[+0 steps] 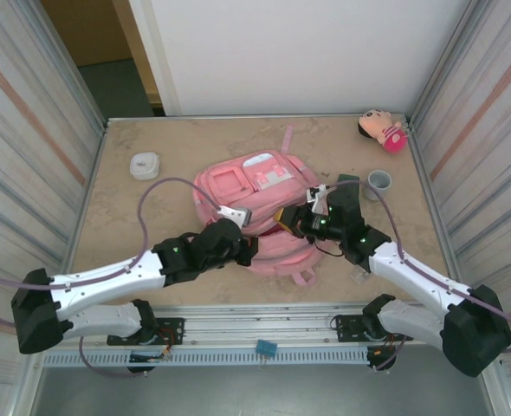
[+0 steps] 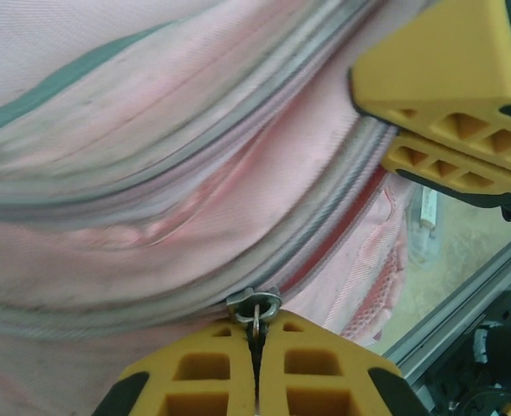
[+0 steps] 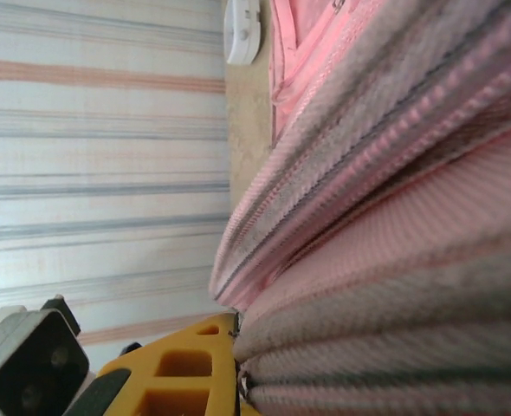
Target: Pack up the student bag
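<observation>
Pale, marbled beige stone makes up the counter (image 1: 126, 225), fenced at 9 and 3 o'clock by striped cloth curtains (image 1: 30, 130), with a plain white wall (image 1: 307, 52) at 12 o'clock. The student bag (image 1: 264, 186), a large pink fabric backpack with pale pink and white front patches, lies flat at the counter's middle with its straps trailing toward 12 and 6 o'clock.

From the bag, a small white round case (image 1: 144, 165) sits well apart at 10 o'clock. A little pink plush doll (image 1: 382, 130) lies in the far corner at 2 o'clock, and a grey cup (image 1: 378, 181) stands upright at 3 o'clock, near the bag but not touching it.

The left fingers (image 1: 245, 250), yellow ribbed pads on the arm coming in from 8 o'clock, meet the bag near its middle. In the left wrist view they (image 2: 203, 373) are pressed together on a small metal zipper pull (image 2: 255, 305), which sits on a grey zip track curving across the pink cloth.

The right fingers (image 1: 283, 215) come in from 4 o'clock and rest on the bag's middle, near the left pair. In the left wrist view they (image 2: 446, 69) lie close together at 2 o'clock, their tips on the zip seam. In the right wrist view one yellow finger (image 3: 182, 368) presses against a fold of the ribbed pink fabric, which covers its partner, so they appear clamped on the bag's cloth.
</observation>
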You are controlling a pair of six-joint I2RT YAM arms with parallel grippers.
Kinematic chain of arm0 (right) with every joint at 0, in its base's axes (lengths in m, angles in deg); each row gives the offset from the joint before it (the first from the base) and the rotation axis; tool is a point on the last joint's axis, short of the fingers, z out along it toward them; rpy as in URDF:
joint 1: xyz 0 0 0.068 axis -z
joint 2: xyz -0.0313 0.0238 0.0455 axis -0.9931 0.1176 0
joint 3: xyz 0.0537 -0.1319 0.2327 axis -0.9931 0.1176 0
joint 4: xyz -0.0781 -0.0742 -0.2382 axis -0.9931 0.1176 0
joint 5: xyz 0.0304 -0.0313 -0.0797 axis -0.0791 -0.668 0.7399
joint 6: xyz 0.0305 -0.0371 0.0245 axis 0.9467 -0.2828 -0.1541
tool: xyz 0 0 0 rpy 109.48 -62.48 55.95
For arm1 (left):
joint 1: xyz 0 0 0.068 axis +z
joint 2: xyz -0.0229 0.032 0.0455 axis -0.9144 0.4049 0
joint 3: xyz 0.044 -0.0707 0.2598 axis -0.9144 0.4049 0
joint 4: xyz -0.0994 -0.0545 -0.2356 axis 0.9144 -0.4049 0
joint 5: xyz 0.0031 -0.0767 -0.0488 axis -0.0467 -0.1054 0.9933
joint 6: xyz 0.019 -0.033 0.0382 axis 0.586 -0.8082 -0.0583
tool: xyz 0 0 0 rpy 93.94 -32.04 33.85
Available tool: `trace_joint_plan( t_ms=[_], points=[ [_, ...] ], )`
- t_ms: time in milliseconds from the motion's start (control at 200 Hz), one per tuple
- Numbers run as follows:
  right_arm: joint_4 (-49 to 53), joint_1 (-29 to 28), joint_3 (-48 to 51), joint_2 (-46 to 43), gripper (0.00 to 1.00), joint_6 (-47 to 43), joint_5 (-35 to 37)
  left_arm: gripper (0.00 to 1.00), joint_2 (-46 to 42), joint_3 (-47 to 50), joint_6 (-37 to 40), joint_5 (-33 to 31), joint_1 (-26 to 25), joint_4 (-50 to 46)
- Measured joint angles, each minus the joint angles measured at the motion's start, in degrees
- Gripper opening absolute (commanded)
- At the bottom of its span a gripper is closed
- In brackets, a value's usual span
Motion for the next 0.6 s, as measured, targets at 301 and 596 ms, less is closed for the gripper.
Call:
trace_joint_plan(
  t_ms=[301,596],
  points=[
    [13.38,8.35,-14.10,4.37,0.00,-12.24,-15.13,0.00,-8.26,5.51,6.60,2.56,9.66,0.28],
    [20.63,8.90,-21.14,9.07,0.00,-17.90,-20.24,0.04,-6.43,8.44,14.29,8.33,22.18,7.23]
  ],
)
